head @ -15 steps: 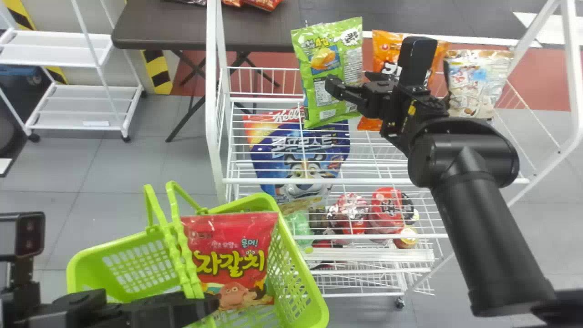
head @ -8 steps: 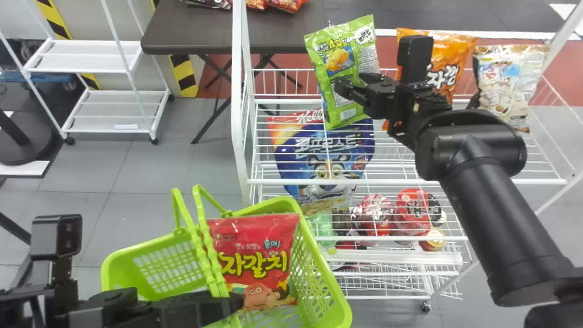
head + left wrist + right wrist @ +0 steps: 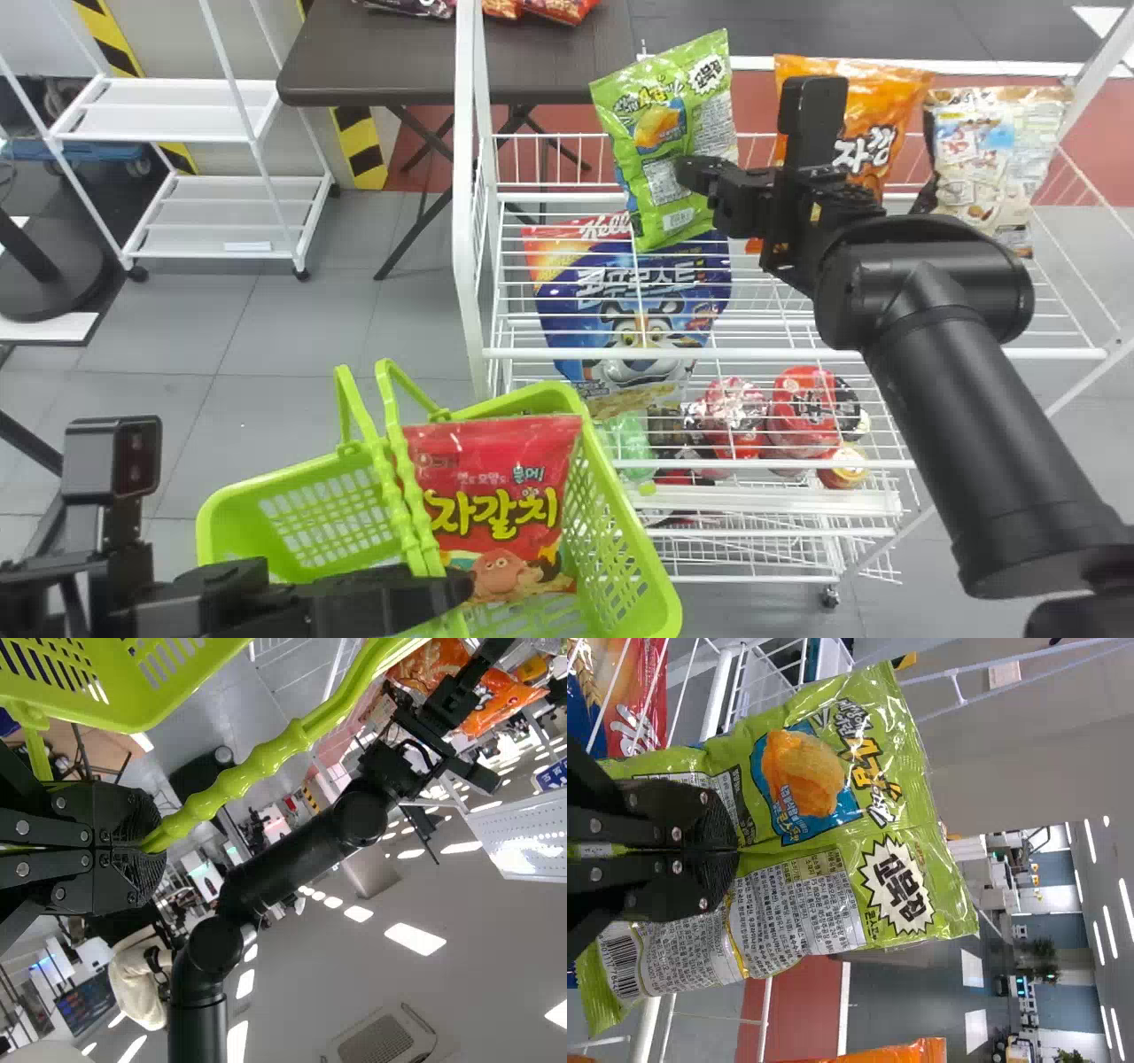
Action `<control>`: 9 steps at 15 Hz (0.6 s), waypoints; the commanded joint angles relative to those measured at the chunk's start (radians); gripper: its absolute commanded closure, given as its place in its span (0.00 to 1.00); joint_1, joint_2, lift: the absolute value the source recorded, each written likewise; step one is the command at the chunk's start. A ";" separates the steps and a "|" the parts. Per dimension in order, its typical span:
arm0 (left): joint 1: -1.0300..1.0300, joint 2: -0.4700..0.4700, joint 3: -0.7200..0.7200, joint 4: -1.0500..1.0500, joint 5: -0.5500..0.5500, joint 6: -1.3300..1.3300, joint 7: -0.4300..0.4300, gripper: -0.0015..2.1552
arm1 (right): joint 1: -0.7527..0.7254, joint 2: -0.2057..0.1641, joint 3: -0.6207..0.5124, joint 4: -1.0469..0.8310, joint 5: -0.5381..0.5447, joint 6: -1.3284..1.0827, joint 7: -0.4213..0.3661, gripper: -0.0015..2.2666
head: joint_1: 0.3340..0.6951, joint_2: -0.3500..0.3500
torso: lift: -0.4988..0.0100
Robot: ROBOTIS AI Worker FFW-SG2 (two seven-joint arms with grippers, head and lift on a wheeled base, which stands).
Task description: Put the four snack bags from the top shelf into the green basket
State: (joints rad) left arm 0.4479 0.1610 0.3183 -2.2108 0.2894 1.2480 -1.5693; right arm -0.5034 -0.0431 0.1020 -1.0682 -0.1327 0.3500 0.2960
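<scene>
Jaws of the right gripper point(image 3: 689, 171) pinch the green snack bag point(image 3: 657, 124) across its lower half, the bag tilted at the left end of the top shelf point(image 3: 532, 197). Just right of it is the orange snack bag point(image 3: 873, 115), then the beige snack bag point(image 3: 979, 164). A blue cereal bag point(image 3: 633, 301) shows through the shelf wires. Jaws of the left gripper point(image 3: 456, 587) press together on the basket handle point(image 3: 409, 496); inside the green basket point(image 3: 642, 549), the red snack bag point(image 3: 509, 496) leans upright.
</scene>
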 commanded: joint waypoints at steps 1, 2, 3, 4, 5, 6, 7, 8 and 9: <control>0.000 0.002 0.004 0.003 0.000 0.000 -0.011 1.00 | 0.034 -0.001 -0.018 -0.070 -0.013 0.024 0.000 0.99 | 1.00 0.50 | 0.97; 0.000 0.002 0.008 0.003 0.000 0.000 -0.011 1.00 | 0.049 -0.001 -0.024 -0.115 -0.019 0.042 0.003 0.99 | 1.00 0.50 | 0.97; 0.000 0.002 0.011 0.003 0.002 0.000 -0.011 1.00 | 0.066 -0.004 -0.035 -0.157 -0.030 0.064 0.006 0.99 | 1.00 0.49 | 0.97; -0.001 0.002 0.018 0.003 0.005 -0.003 -0.011 1.00 | 0.082 -0.006 -0.036 -0.207 -0.047 0.094 0.015 0.99 | 1.00 0.49 | 0.97; -0.003 0.002 0.022 0.003 0.005 -0.003 -0.011 1.00 | 0.098 -0.008 -0.036 -0.265 -0.064 0.131 0.025 0.99 | 1.00 0.50 | 0.97; -0.005 0.002 0.027 0.003 0.005 -0.003 -0.011 1.00 | 0.114 -0.011 -0.036 -0.320 -0.081 0.162 0.034 0.99 | 1.00 0.50 | 0.97; -0.006 0.002 0.028 0.005 0.007 -0.003 -0.011 1.00 | 0.128 -0.011 -0.036 -0.369 -0.097 0.208 0.041 0.99 | 1.00 0.51 | 0.97; -0.006 0.002 0.033 0.005 0.007 -0.003 -0.011 1.00 | 0.151 -0.011 -0.035 -0.432 -0.130 0.260 0.057 0.99 | 1.00 0.52 | 0.97; -0.006 0.000 0.036 0.005 0.007 -0.003 -0.011 1.00 | 0.180 -0.011 -0.035 -0.500 -0.153 0.324 0.058 0.99 | 1.00 0.54 | 0.97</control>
State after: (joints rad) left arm 0.4421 0.1624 0.3495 -2.2062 0.2960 1.2449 -1.5693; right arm -0.3586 -0.0535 0.0670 -1.4808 -0.2508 0.5950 0.3522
